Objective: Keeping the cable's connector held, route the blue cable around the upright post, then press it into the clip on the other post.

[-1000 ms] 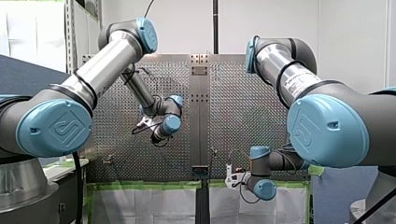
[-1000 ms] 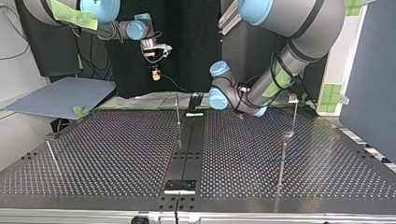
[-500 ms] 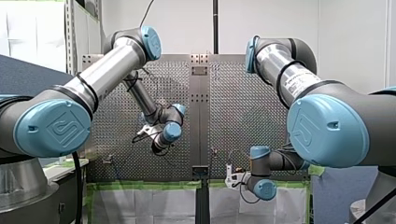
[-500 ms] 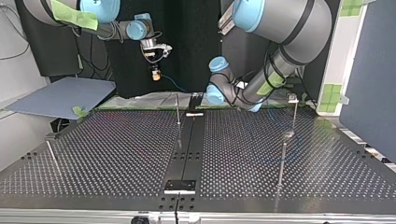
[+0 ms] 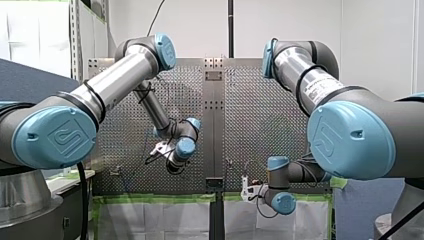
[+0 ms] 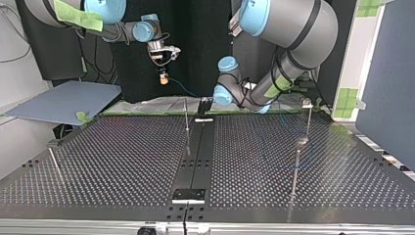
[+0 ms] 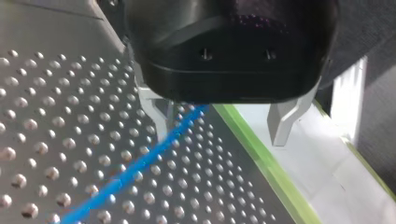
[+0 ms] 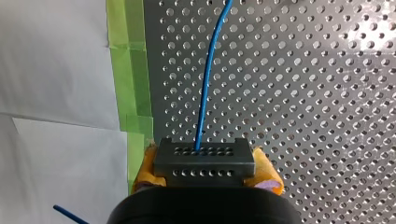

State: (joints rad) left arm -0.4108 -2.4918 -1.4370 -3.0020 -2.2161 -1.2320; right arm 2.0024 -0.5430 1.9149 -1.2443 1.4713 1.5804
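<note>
Top view, nearest first: a thin metal rod (image 6: 295,169) stands front right on the perforated metal table (image 6: 122,161), and a shorter leaning rod (image 6: 54,161) stands front left. Further back is a slim upright metal post (image 6: 186,115), just beside the dark centre strip (image 6: 195,156). Back right is a taller post topped with a small metal clip (image 6: 307,104).

My left gripper (image 7: 220,140) has a black body and metal fingers (image 7: 156,114). It is low over the table's far edge, near the green tape strip (image 7: 261,158). The fingers are spread apart with nothing gripped. The thin blue cable (image 7: 140,163) runs over the table between them, close to one finger.

Furthest back, my right gripper (image 6: 164,76) is held up beyond the table's far edge, at the top view's left. Its yellow pads (image 8: 145,165) are clamped on the grey rectangular perforated connector (image 8: 204,161). The cable leaves the connector's face and runs out over the table. Its path around the posts is too faint to trace in the top view.
</note>
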